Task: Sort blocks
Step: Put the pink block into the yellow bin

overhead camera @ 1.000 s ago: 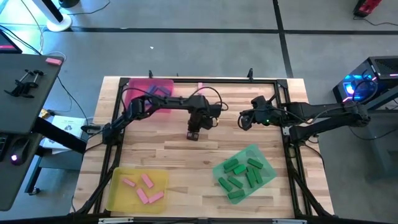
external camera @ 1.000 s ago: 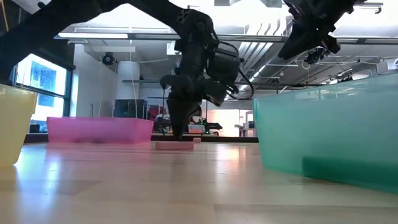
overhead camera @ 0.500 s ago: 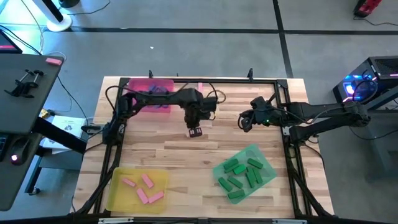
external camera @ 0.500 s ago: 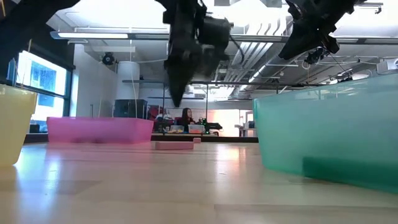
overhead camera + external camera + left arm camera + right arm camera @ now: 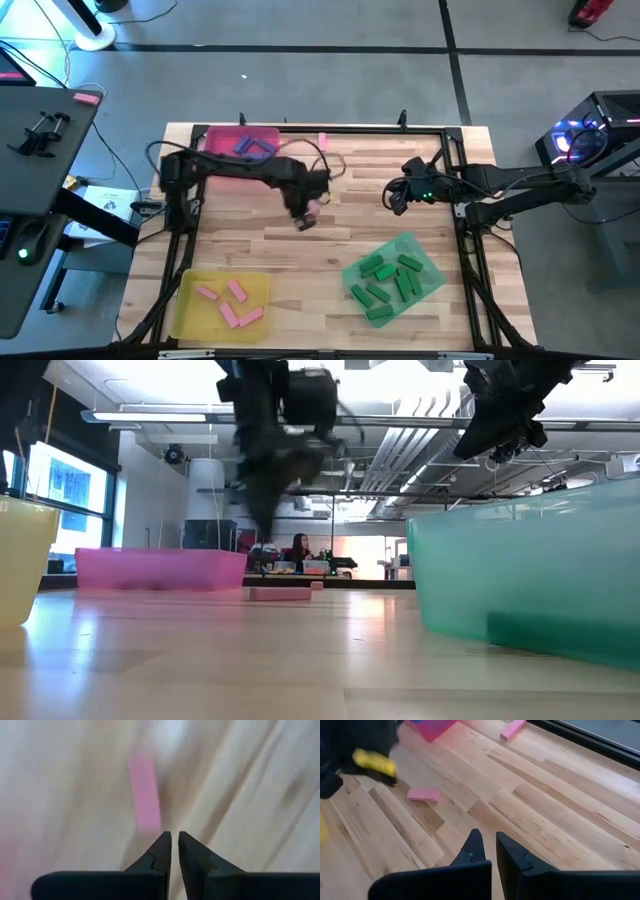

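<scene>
A pink block [image 5: 314,207] lies flat on the table near the middle; it also shows in the low view [image 5: 280,594], the left wrist view [image 5: 145,795] and the right wrist view [image 5: 423,795]. My left gripper [image 5: 303,222] hangs above the table just beside this block, shut and empty [image 5: 175,840]. A second pink block [image 5: 322,140] lies at the far edge. My right gripper [image 5: 393,195] waits right of centre, raised, shut and empty [image 5: 490,842].
A pink tray [image 5: 240,150] with purple-blue blocks stands at the far left. A yellow tray [image 5: 190,300] with pink blocks stands near left. A green tray [image 5: 425,290] with several green blocks stands near right. Bare wood lies between them.
My left gripper has risen from the pink block on the table and swung toward the table's left. The pink block has stayed flat on the table where it was.
</scene>
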Robot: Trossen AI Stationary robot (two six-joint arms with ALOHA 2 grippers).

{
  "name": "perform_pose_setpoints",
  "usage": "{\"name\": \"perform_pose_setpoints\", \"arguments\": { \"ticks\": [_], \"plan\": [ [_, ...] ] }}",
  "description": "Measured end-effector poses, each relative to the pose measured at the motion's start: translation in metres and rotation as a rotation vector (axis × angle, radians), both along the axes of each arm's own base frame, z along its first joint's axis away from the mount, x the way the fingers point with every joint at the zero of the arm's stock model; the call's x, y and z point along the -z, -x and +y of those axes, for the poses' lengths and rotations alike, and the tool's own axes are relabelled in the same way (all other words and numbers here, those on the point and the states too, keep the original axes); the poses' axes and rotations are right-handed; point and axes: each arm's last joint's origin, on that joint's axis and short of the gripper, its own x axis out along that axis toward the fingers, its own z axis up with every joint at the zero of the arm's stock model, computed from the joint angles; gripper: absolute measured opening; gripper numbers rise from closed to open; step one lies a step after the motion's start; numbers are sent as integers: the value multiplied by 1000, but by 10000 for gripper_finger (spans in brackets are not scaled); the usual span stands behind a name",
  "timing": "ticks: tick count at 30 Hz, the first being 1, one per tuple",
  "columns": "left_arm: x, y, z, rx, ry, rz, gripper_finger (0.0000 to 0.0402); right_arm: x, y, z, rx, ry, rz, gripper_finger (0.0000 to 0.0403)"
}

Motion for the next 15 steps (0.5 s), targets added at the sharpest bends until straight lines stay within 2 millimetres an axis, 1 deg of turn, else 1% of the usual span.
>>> {"name": "perform_pose_setpoints", "arguments": {
  "ticks": [2, 4, 6, 9, 15],
  "plan": [
    [-10, -6, 6, -82, -38, -138, 30, 0, 0, 0, 2, -5, -1, 0],
    [-14, -9, 11, -143, -33, -195, 41, 0, 0, 0, 14, -17, -9, 0],
    [-13, -8, 13, -155, -21, -182, 56, 0, 0, 0, 24, -26, -13, 0],
    [-9, -9, 10, -141, -15, -165, 84, 0, 0, 0, 24, -26, -11, 0],
    [-6, -8, 10, -114, -23, -144, 160, 0, 0, 0, 24, -26, -8, 0]
  ]
}}
